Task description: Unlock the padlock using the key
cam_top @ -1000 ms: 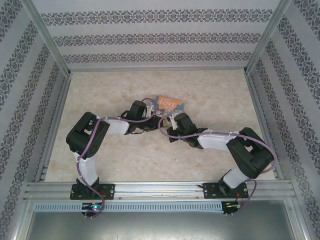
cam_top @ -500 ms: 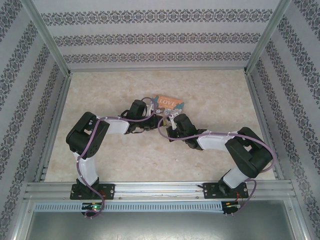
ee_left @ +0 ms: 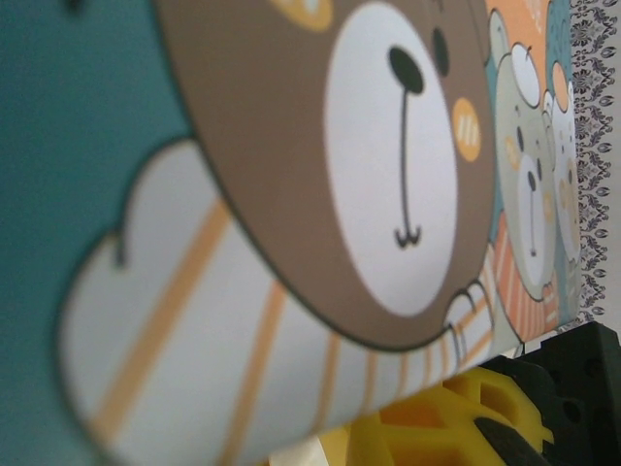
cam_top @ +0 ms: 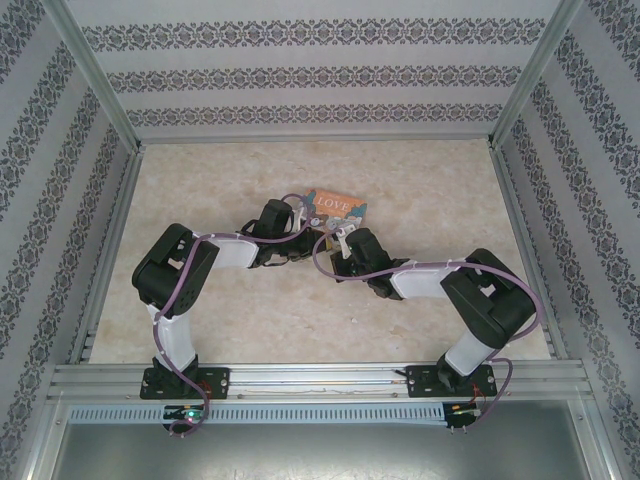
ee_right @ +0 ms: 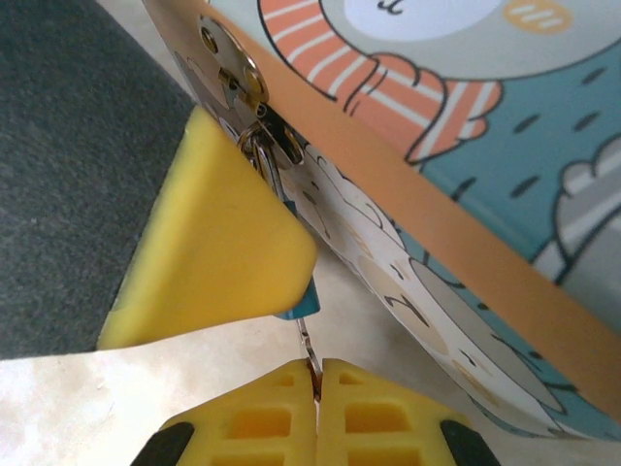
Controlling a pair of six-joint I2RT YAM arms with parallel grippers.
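Observation:
The padlock (ee_right: 299, 309) hangs by its silver shackle (ee_right: 270, 170) from the hasp (ee_right: 236, 85) of the bear-picture tin (ee_right: 466, 146). Only a teal corner of its body shows below a yellow finger (ee_right: 209, 243) of my left gripper (cam_top: 303, 243), which grips it. My right gripper (ee_right: 317, 367) is shut on the key (ee_right: 307, 340), whose thin blade reaches up to the bottom of the padlock. In the left wrist view the tin (ee_left: 291, 194) is very close and one yellow finger (ee_left: 437, 422) shows at the bottom.
The tin (cam_top: 335, 205) with "LOVE" on its lid stands at the middle of the marble-look table (cam_top: 200, 190), both wrists pressed against its near side. Patterned walls and metal rails (cam_top: 300, 378) close in the table.
The right arm's elbow and forearm have shifted a little to the left, towards the tin. The left arm and the tin have stayed put.

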